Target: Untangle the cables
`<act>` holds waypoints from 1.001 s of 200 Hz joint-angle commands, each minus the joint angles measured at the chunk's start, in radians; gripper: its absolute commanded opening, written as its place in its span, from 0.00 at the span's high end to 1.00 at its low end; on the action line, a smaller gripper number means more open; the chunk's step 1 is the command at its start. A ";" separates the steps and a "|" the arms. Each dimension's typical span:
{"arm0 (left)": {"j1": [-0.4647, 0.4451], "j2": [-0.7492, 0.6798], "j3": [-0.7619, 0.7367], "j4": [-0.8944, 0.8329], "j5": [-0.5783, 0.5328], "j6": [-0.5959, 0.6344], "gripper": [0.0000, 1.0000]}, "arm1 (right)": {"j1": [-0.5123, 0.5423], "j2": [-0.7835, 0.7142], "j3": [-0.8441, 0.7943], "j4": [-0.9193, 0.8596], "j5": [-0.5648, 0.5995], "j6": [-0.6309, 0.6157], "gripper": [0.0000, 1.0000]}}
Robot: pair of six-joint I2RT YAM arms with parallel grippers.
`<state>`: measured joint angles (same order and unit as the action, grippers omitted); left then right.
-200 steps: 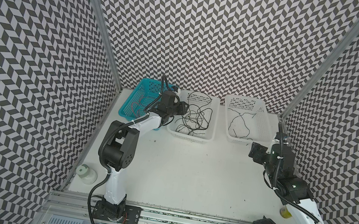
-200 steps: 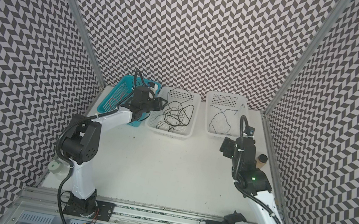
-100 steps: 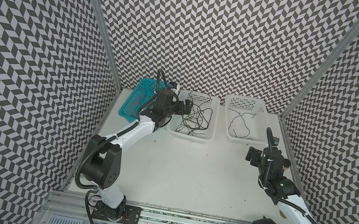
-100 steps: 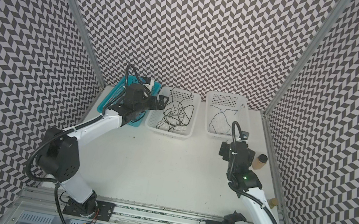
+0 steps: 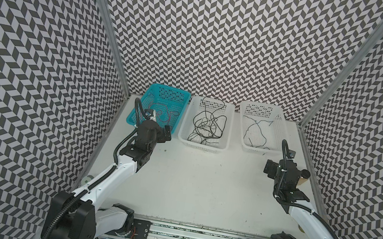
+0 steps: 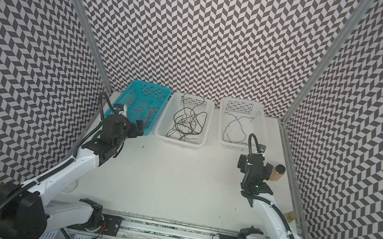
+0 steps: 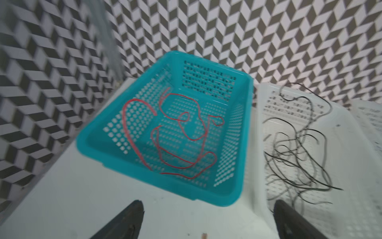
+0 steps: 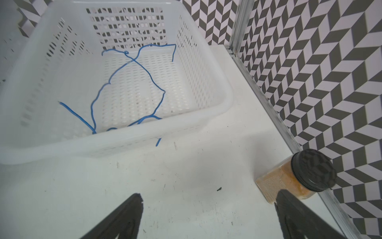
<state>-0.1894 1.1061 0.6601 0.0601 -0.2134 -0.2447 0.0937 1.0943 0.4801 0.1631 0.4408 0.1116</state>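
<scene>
On the table [image 7: 62, 196], red cables [image 7: 175, 142] lie basketed just beyond the left tool [image 7: 207, 203].

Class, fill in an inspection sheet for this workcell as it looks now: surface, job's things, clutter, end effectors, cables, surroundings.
Surface: white table, scuffed, with a few dark specks.
Job's things: teal basket, middle white basket and right white basket, in a row at the back.
Clutter: jar of orange powder with a black lid, beside the right wall.
End effectors: left end effector open and empty, in front of the teal basket; right end effector open and empty, in front of the right white basket.
Cables: red cables in the teal basket; black cables overlapping in the middle white basket; blue cables in the right white basket, one end poking out at its front wall.
Surroundings: chevron-patterned walls on three sides.
</scene>
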 commanded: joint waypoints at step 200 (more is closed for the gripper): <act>0.231 0.459 -0.235 0.798 0.112 0.189 0.00 | -0.043 0.479 -0.091 0.764 -0.201 -0.119 0.00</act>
<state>0.0444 1.5650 0.4236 0.8001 -0.1020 -0.0711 0.0475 1.5539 0.4015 0.8280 0.2317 0.0078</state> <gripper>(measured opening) 0.996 0.998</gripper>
